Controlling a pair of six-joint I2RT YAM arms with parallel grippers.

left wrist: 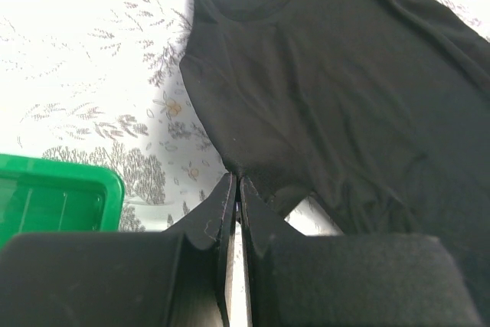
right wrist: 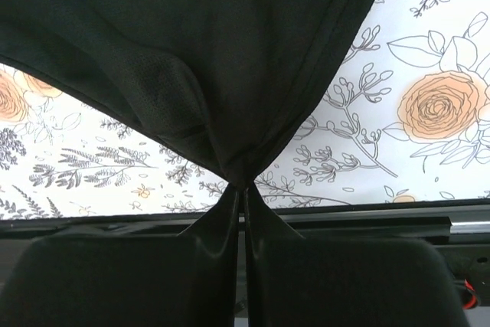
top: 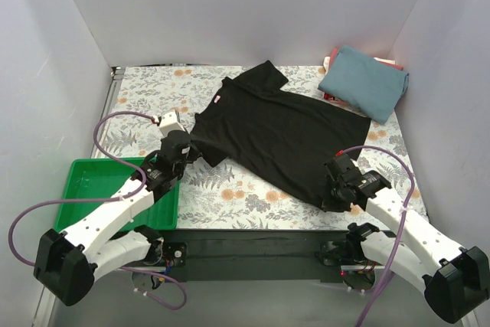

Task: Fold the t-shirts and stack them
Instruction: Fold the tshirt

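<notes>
Floral cloth point(top: 230, 193) covers the table, with the black t-shirt point(top: 283, 132) spread flat across its middle. My left gripper point(left wrist: 236, 183) is pinched tight on a sleeve at nine o'clock, and my right gripper point(right wrist: 243, 188) is clamped on the hem at five o'clock. A folded teal-blue t-shirt point(top: 364, 82) lies at two o'clock, right next to the black one. The green tray point(top: 96, 185) is at eight o'clock.

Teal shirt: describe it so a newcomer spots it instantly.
Start at the floral table and go to its far right corner. The teal shirt lies there folded, atop red cloth. Unlike the black shirt spread mid-table, it is a compact bundle.
</notes>
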